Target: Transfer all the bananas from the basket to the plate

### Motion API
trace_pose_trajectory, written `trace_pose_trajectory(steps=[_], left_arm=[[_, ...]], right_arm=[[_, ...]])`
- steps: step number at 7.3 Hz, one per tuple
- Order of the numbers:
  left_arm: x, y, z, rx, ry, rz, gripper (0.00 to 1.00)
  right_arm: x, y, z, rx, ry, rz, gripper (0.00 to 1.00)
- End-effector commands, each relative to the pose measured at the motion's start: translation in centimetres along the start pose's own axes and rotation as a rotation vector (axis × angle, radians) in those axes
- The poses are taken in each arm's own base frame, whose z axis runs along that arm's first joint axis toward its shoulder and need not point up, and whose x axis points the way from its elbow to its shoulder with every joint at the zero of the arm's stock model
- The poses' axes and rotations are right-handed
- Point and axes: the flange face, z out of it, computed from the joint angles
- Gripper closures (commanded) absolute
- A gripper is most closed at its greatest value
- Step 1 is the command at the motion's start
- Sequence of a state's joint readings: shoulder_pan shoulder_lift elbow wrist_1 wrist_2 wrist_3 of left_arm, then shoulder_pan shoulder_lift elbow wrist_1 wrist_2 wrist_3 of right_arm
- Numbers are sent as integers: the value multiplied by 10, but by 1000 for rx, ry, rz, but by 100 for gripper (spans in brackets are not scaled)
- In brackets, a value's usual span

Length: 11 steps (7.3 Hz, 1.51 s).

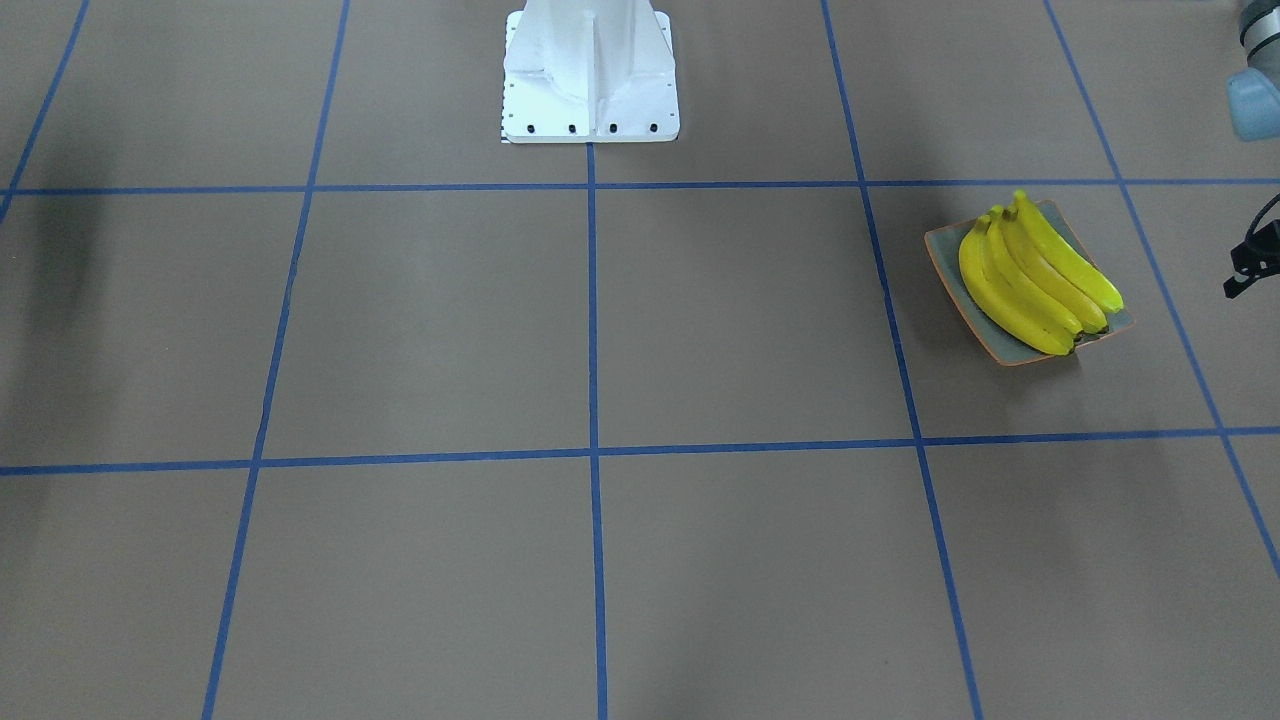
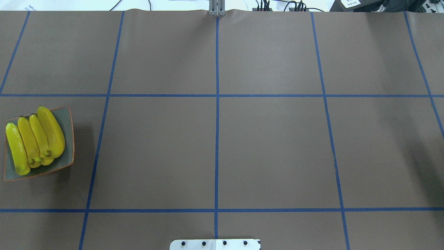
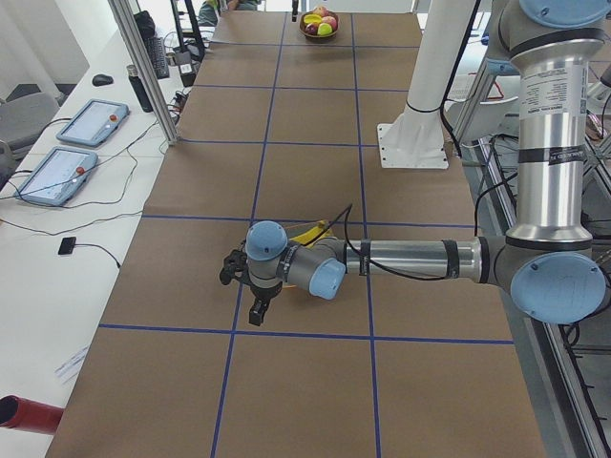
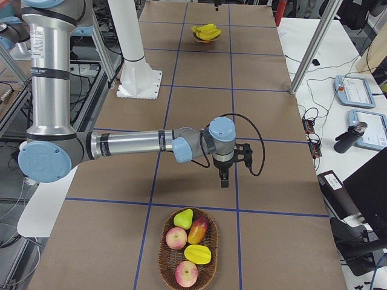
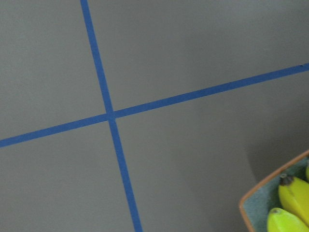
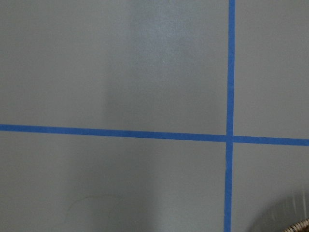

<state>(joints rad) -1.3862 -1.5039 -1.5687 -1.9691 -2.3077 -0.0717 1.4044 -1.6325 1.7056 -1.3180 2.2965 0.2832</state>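
Several yellow bananas (image 2: 34, 139) lie side by side on the grey-green plate (image 2: 68, 139) at the table's left side; they also show in the front view (image 1: 1035, 275) on the plate (image 1: 1003, 350). The left wrist view catches a plate corner (image 5: 253, 208) with two banana tips (image 5: 292, 195). My left gripper (image 3: 256, 313) hovers low just beyond the plate; I cannot tell whether it is open or shut. My right gripper (image 4: 224, 178) hangs above the table a little short of the wicker basket (image 4: 163, 257); its state cannot be told. No banana shows in the basket.
The basket holds a pear (image 4: 183, 219), apples and other fruit. The robot's white base (image 1: 590, 80) stands at the table's middle edge. Blue tape lines (image 2: 216, 104) grid the brown table. Tablets and cables lie on a side bench (image 3: 76, 162).
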Motion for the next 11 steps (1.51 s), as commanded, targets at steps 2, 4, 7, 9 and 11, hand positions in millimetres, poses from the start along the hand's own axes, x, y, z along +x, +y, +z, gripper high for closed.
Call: trace_pose_trajectory(steps=[2, 4, 7, 9, 11], left_arm=[[-3, -36, -19, -64, 64, -122, 0], [0, -54, -40, -73, 79, -186, 0], [16, -56, -67, -103, 72, -237, 0], [15, -52, -66, -101, 75, -229, 0], [15, -50, -65, -103, 78, -236, 0]], right_arm=[[16, 8, 4, -17, 4, 17, 0], [6, -10, -1, -38, 6, 37, 0], [5, -15, -1, -40, 2, 40, 0], [5, -14, 0, -43, 4, 44, 0], [5, -14, 0, -42, 3, 48, 0]])
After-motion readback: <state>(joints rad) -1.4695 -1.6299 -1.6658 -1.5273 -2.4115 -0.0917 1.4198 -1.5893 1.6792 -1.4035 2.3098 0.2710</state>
